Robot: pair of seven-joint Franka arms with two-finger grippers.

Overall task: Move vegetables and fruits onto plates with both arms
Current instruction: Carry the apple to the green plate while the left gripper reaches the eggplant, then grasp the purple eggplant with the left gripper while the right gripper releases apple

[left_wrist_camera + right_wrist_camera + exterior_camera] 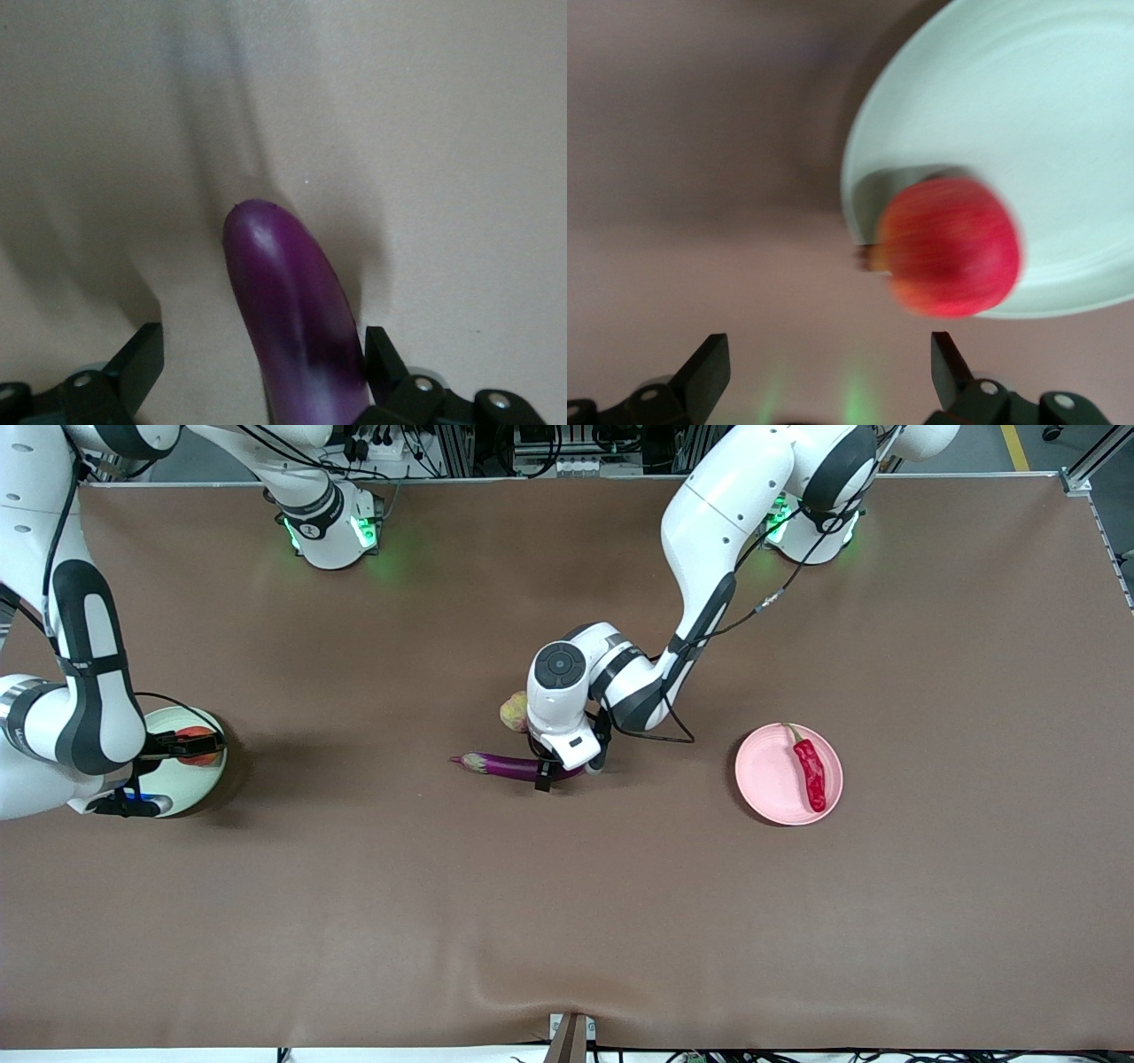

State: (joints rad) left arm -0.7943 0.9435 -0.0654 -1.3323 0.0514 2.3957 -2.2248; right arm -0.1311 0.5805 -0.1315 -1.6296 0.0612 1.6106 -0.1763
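Two claws stood open: the left claw [561,771] straddled the eggplant [507,765], needing closure, while the right claw [824,376] hovered empty above the red fruit [951,247] at the green plate's [1045,97] two o'clock edge.

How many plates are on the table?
2. The pink plate holds the chili, toward the left arm's end. The green plate, partly hidden by the right arm, holds the red fruit.
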